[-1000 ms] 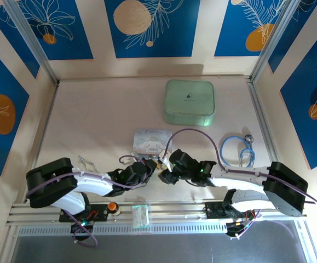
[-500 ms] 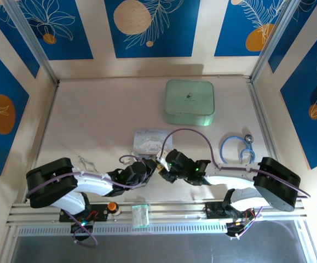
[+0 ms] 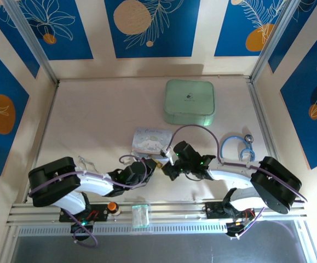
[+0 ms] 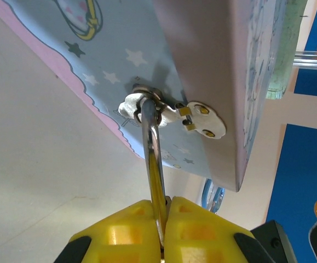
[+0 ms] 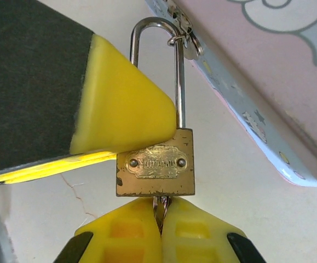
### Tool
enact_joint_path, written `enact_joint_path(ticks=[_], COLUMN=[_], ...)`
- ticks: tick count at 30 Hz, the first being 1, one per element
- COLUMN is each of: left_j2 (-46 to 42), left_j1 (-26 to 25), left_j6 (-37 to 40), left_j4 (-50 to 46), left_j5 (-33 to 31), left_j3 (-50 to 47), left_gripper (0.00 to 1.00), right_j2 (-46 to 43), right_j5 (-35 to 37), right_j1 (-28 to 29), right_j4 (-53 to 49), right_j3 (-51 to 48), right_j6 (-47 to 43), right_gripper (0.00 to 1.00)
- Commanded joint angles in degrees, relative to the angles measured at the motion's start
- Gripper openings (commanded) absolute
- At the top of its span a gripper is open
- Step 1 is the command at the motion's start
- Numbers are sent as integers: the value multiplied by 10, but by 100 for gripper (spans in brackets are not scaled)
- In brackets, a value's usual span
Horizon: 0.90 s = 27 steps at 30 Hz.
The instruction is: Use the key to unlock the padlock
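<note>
While you hold this pose, your left fingers (image 4: pixel 126 226) are pressed together on the thin silver shackle (image 4: pixel 154 159) of the padlock (image 5: pixel 155 163). That shackle is hooked through the hasp (image 4: pixel 147 105) on the pastel blue tin (image 4: pixel 114 49). Your right fingers (image 5: pixel 126 230) are pinching the key (image 5: pixel 159 209) directly under the brass body, touching its underside; how deep it sits, you cannot tell. One shackle leg runs into the body, and the other is hidden behind your left finger. From above, the padlock lies between both arms at the tin's near right corner, near the middle of the desk (image 3: pixel 92 120), with a green box (image 3: pixel 189 102) farther back.
</note>
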Motion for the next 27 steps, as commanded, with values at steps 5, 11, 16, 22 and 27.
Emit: enact_joint_path(ticks=[5,11,16,22,27], left_j2=[14,49,52,38,21], left_j1=[-3,-4,-3,-3,1], left_j6=[27,38,38,36,44], left_j4=[-32,-26,-33,-46,-80], left_j5=[15,39,39,27,20], left_j3=[12,34,36,21,10], left_gripper=[19,20,9,3,2], right_j2=[4,23,27,21,-4], right_j5=[-105,-82,-66,-65,-82], right_j1=[-3,9,16,8,-20], right_j4=[75,70,61,44,53], right_j3=[-15,-9,-7,-11,-31], right_j6=[58,69,71,99,154], right_gripper=[2,2,2,25,50])
